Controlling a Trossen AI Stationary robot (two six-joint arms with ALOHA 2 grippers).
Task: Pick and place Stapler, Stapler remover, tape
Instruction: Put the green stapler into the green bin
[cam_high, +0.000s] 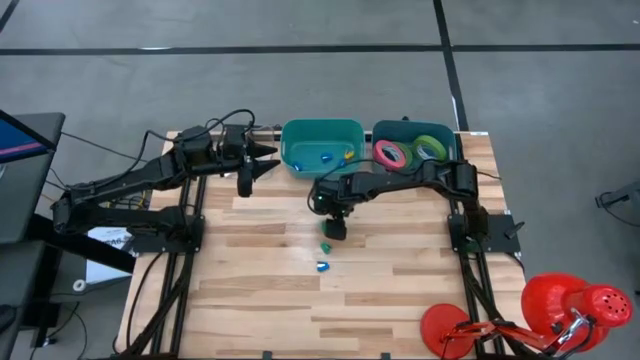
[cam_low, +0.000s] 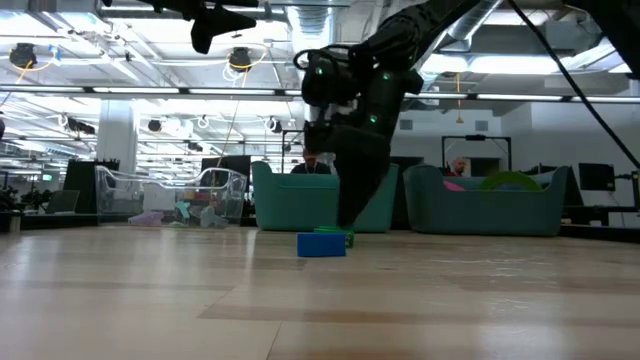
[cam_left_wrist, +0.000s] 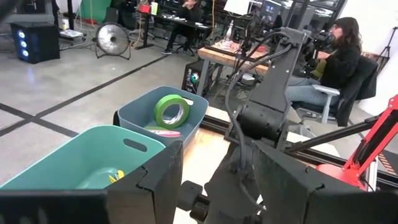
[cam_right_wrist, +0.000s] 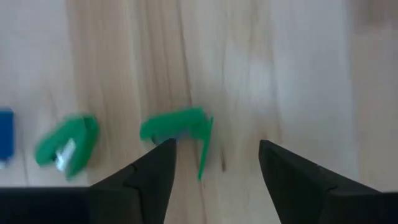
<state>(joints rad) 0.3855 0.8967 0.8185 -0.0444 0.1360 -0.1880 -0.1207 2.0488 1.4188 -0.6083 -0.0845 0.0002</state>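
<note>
Just in front of the teal bin (cam_high: 322, 160), toward the middle of the wooden table (cam_high: 250, 300), the right gripper (cam_high: 334, 228) hangs low over a small cluster of coloured pieces, its two dark fingers (cam_right_wrist: 152, 171) standing apart with nothing between them. In the right wrist view a green stapler remover (cam_right_wrist: 180, 127) lies flat on the boards right at the fingertips, partly between them; a second green piece (cam_right_wrist: 65, 146) lies beside it and a blue piece (cam_right_wrist: 5, 140) shows at the frame's edge. The low view shows that blue piece (cam_low: 321, 244) resting on the table under the gripper, a green one just behind it. These are probably light, hard plastic-and-metal items that could skid on the smooth wood or spring open, so a grip across the narrow sides of the body, near its middle, looks safest. Beside the teal bin, the darker bin (cam_high: 415, 150) holds the tape: a pink roll (cam_high: 391, 154) and a green roll (cam_high: 430, 148) in the high view; the rolls should be stiff and light, easy to take by the rim. The left gripper (cam_high: 262, 160) waits at the teal bin's other side, well above the table, jaws parted and empty. No brand, label or writing is legible on any item.
</note>
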